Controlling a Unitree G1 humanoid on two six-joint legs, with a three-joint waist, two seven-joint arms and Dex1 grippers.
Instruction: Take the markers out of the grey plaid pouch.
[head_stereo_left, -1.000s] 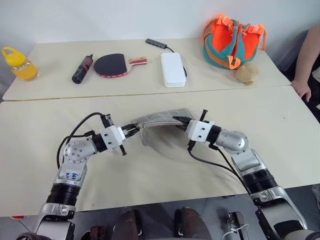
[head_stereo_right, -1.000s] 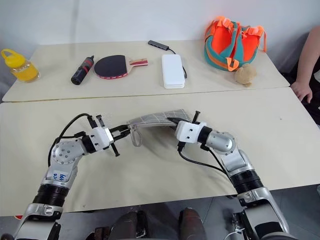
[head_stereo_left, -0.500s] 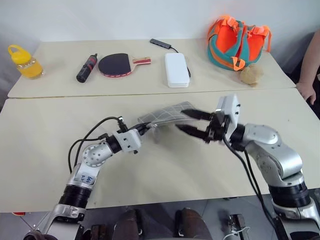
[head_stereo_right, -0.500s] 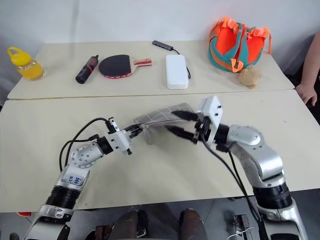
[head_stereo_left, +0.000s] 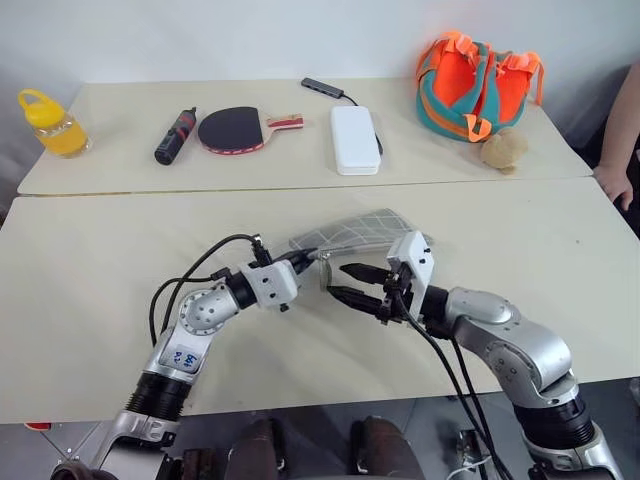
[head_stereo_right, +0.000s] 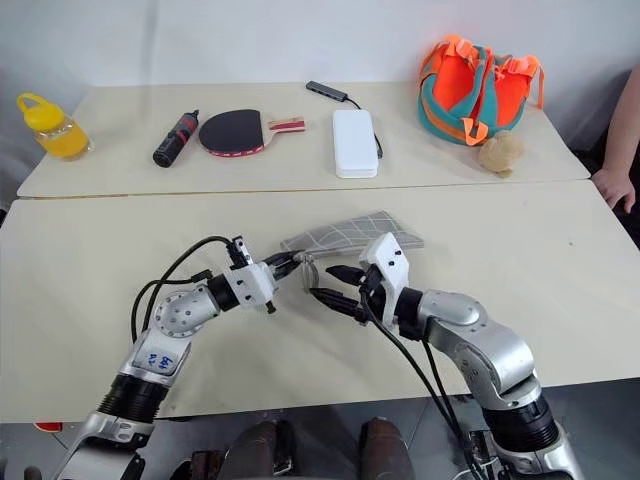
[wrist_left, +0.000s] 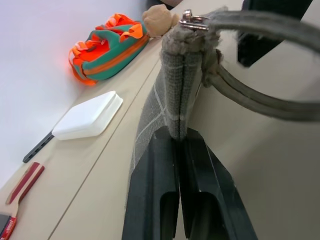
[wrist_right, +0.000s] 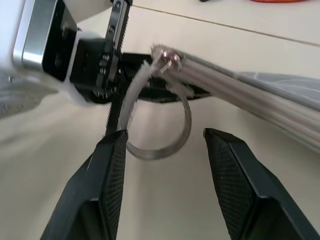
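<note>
Fingers of the left gripper (wrist_left: 178, 150) are clenched on one end of the grey plaid pouch (head_stereo_left: 352, 231), pinching the fabric edge and holding that end up off the near table (head_stereo_left: 90, 300). The pouch's far end reaches away toward the middle of this table. A thin ring pull (wrist_right: 162, 127) hangs from the held corner. The right gripper (head_stereo_left: 345, 283) faces that corner with its fingers released and spread, nothing between them, the ring dangling just in front of the gap. No markers can be made out.

On the far table (head_stereo_left: 120, 165), well apart from the pouch, lie a yellow bottle (head_stereo_left: 46, 124), a black-and-red cylinder (head_stereo_left: 173, 137), a table-tennis paddle (head_stereo_left: 236, 128), a white case (head_stereo_left: 356, 140) with a dark cabled adapter (head_stereo_left: 323, 88) behind it, an orange-and-teal bag (head_stereo_left: 472, 85) and a small plush toy (head_stereo_left: 502, 148). A person's hand (head_stereo_left: 616, 181) rests at the right edge.
</note>
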